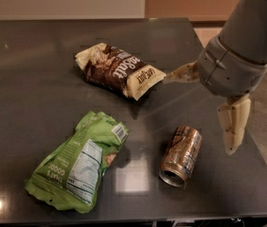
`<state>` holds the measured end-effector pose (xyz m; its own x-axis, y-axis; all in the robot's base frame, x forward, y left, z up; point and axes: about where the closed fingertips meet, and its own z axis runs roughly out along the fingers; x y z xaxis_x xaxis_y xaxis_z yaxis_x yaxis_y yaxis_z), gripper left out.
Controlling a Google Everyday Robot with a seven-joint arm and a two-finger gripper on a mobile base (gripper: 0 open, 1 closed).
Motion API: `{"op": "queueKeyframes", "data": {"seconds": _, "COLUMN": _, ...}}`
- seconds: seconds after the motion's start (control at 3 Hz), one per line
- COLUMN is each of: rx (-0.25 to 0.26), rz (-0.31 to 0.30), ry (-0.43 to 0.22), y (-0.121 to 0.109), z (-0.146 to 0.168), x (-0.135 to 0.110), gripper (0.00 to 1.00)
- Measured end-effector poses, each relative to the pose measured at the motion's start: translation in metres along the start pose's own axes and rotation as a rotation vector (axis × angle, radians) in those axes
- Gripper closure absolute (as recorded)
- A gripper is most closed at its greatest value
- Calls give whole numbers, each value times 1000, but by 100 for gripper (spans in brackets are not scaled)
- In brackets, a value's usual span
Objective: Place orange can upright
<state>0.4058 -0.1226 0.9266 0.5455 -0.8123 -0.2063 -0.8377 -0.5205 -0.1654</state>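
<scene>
Orange can lies on its side near the worktop front-right corner, end effector just above it w/ jaws spread wide (nothing held), so imo a glancing touch could roll it off the edge.

Dim overhead light. Glossy tabletop: glare spot at front-left corner, pale reflection mid-front. Gripper, spread wide, evenly lit near right edge.

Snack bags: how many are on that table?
2. The brown bag lies toward the back; the green bag lies nearer, at the left. Nothing seems to hide another. The gripper hovers open at the right, near the can.
</scene>
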Motion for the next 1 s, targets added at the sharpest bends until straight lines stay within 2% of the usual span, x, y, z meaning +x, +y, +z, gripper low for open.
{"op": "queueKeyframes", "data": {"seconds": 0.33, "rx": -61, "rz": -151, "ry": 26, "y": 16, "z": 21, "x": -9, "gripper": 0}}
{"op": "queueKeyframes", "data": {"seconds": 0.67, "rx": -114, "rz": -250, "ry": 43, "y": 33, "z": 42, "x": -19, "gripper": 0}}
{"op": "queueKeyframes", "data": {"seconds": 1.0, "rx": -163, "rz": -310, "ry": 58, "y": 48, "z": 64, "x": -23, "gripper": 0}}
